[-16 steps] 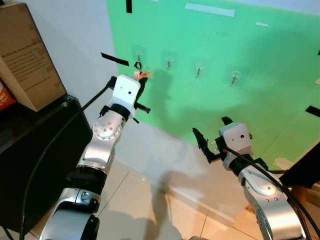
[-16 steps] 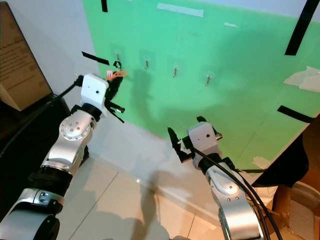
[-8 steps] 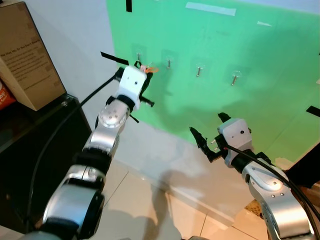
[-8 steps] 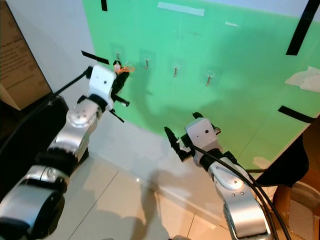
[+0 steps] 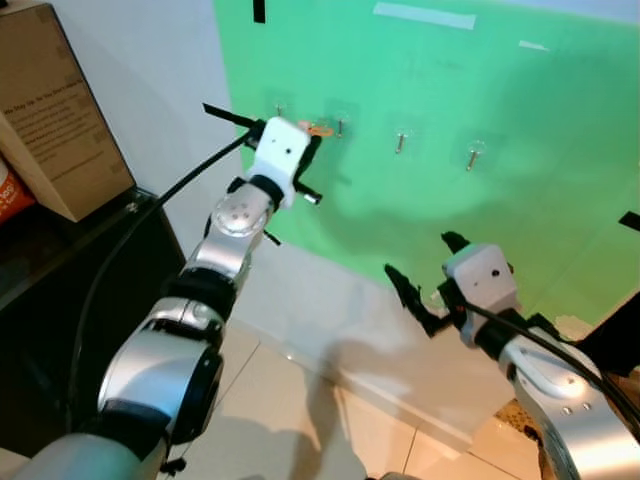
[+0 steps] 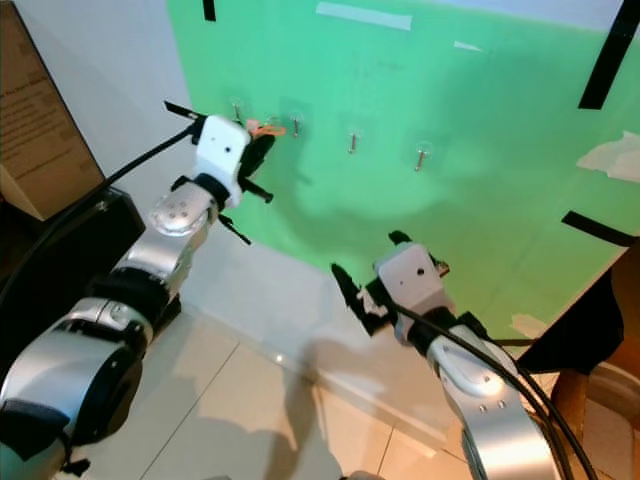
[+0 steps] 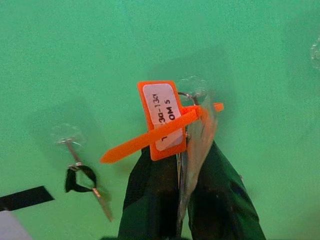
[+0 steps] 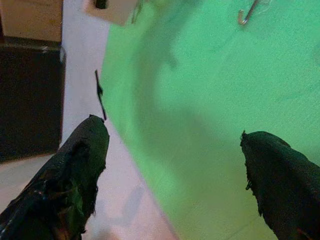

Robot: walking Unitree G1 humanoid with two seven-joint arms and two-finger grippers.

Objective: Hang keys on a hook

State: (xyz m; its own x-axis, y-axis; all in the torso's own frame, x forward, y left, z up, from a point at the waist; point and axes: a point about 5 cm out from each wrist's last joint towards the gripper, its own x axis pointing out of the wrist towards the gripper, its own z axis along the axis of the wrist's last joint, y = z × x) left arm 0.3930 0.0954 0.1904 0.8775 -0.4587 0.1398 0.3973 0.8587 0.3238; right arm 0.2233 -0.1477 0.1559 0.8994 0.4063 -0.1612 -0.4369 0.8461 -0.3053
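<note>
Four small hooks sit in a row near the top edge of the green sheet (image 5: 520, 190) on the wall, seen from the head views. The left gripper (image 5: 312, 140) is up at the second hook (image 5: 339, 126) from the left edge, with the orange key tag (image 5: 318, 129) at its tip. The first hook (image 6: 237, 107) has something small and dark on it, too tiny to make out. A brown box (image 5: 55, 110) with small print that cannot be read stands on a black cabinet (image 5: 90, 270), cut off at the side. The right gripper (image 5: 425, 275) hangs lower, near the sheet's bottom edge, with its two fingers spread wide and nothing between them.

Two hooks show in the left wrist view. The black fingers (image 7: 150, 195) are pinched together on the keys (image 7: 192, 145), right at one hook (image 7: 190, 95). The tag's white label reads partly "OM 5". The other hook (image 7: 80, 160) carries a black loop.

One hook (image 8: 247, 15) shows in the right wrist view, far beyond its parted fingers (image 8: 65, 175).
</note>
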